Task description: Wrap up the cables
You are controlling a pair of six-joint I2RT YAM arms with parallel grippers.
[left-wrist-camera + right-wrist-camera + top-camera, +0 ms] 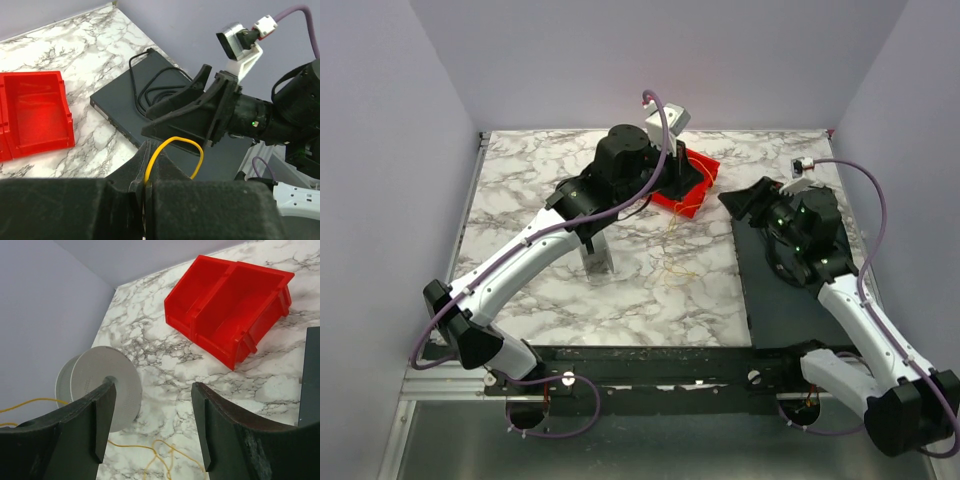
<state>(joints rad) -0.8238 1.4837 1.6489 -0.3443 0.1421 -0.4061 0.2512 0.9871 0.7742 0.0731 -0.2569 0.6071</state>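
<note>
I see my left gripper [148, 162] pinched tight on a loop of the thin yellow wires [176, 139], the rest lying loose on the marble table [520, 200] just beside the red bin [685, 185], while my right gripper [152, 400] stands wide apart, holding nothing.

Two arms stand at the tabletop [520, 200]: the left arm [520, 260] and the right arm [860, 310]. There are two grippers, the left gripper [146, 170] and the right gripper [150, 422]. One red bin [235, 305] shows two compartments. There is one grey spool [97, 385], one dark slab [117, 97] and one black cord [132, 75]. The yellow wires [172, 139] lie tangled, so their strands cannot be counted.
</note>
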